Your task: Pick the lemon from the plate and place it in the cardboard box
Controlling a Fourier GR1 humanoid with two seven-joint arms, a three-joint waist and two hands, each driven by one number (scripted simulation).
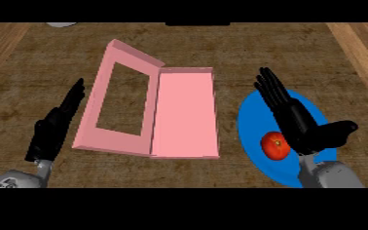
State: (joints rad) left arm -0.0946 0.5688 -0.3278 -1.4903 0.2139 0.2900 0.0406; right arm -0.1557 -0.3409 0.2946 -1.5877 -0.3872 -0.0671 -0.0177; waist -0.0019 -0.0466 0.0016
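Hovering over the blue plate [251, 114], our right hand [298, 124] held its fingers straight and spread, pinching nothing. We located the red fruit [274, 145] on that plate, just left of the palm; our left hand [54, 126], flat-fingered, lay well apart beyond the pink box [183, 112].

We see soft, even, moderately bright light across the brown wood-grain tabletop [215, 44]. Left of the black right hand [300, 126], the open pink cardboard box [185, 114] shows a paler inner panel and slightly darker side walls. The round blue plate [251, 114] beneath that hand reads flat and saturated. The hand's fingers [277, 95] carry a faint grey sheen.
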